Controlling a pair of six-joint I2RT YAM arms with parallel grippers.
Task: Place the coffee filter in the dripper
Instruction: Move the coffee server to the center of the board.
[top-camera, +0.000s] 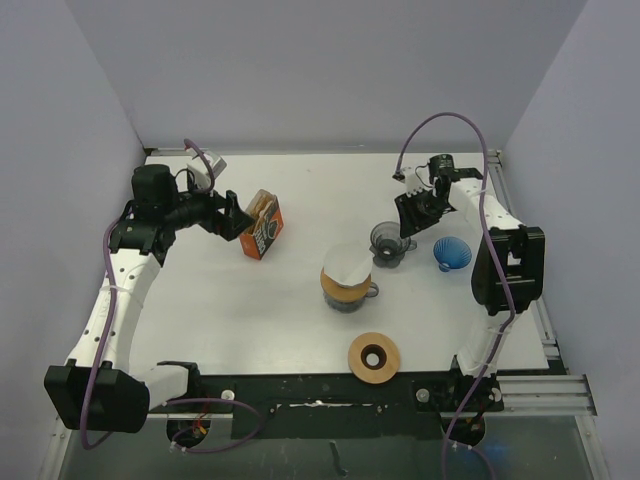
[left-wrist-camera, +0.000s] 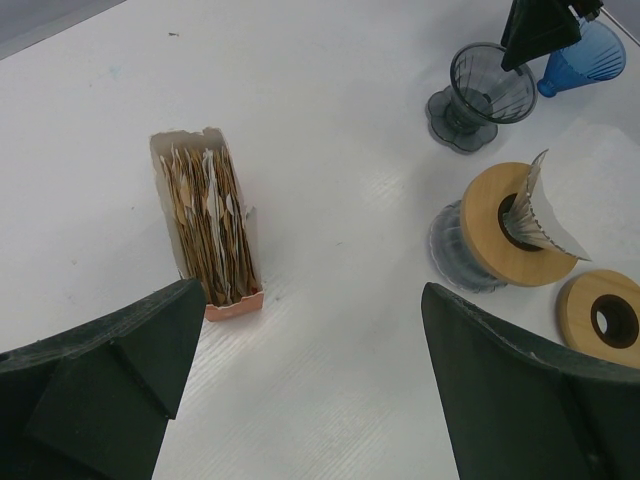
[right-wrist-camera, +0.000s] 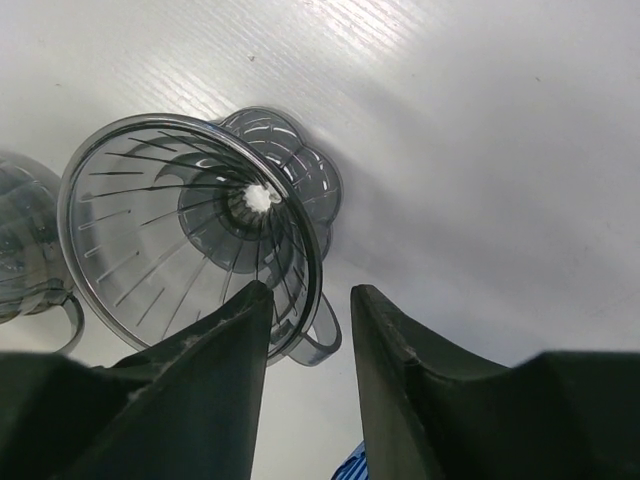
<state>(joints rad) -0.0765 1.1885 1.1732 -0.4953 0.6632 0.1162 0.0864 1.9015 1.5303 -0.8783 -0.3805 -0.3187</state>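
A white paper coffee filter (top-camera: 345, 264) sits tilted in the wood-collared dripper (top-camera: 347, 288) at the table's middle; both show in the left wrist view, the filter (left-wrist-camera: 545, 215) leaning in the collar (left-wrist-camera: 490, 235). An orange box of filters (top-camera: 263, 226) stands at the left, open-topped in the left wrist view (left-wrist-camera: 210, 225). My left gripper (top-camera: 238, 222) is open and empty just left of the box (left-wrist-camera: 310, 385). My right gripper (top-camera: 404, 222) hovers over a clear grey dripper (top-camera: 388, 243), its jaws partly open (right-wrist-camera: 310, 290) above the rim and handle (right-wrist-camera: 322, 340), holding nothing.
A blue dripper (top-camera: 452, 252) stands right of the grey one, under the right arm. A loose wooden ring (top-camera: 374, 357) lies near the front edge. The grey dripper (left-wrist-camera: 480, 90), blue dripper (left-wrist-camera: 585, 60) and ring (left-wrist-camera: 612, 320) also show in the left wrist view.
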